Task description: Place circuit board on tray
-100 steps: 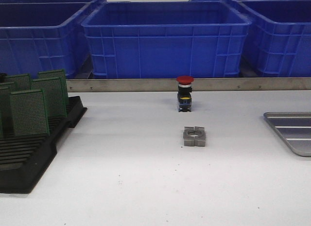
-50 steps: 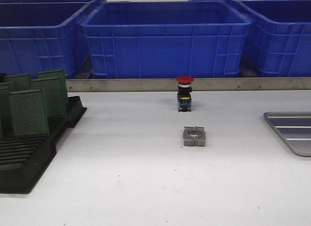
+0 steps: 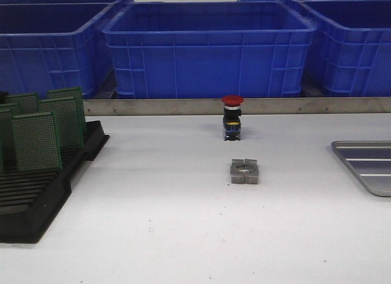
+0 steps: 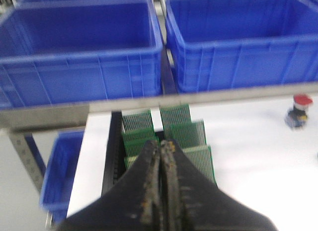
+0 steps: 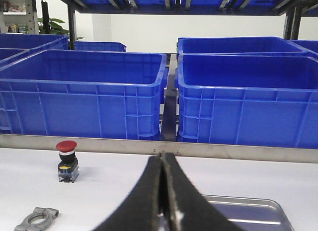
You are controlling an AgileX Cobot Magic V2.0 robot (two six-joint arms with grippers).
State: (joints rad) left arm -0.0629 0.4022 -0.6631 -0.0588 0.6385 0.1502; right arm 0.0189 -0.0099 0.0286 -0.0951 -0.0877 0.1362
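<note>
Green perforated circuit boards [image 3: 38, 140] stand upright in a black slotted plastic rack [image 3: 36, 198] at nine o'clock on the white table [image 3: 171, 223]. The shallow silver-grey metal tray [image 3: 366, 165] lies at three o'clock. The left gripper [image 4: 163, 156], jaws pressed together and empty, is held high, short of the boards on the near side. The right gripper [image 5: 162, 166], also pressed together, is held up short of the tray on the near side.

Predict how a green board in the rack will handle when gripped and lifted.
A board looks thin and flat, so probably stiff and light. Standing upright in the rack's slots, it should lift straight out; its perforated face may offer grip.
</note>
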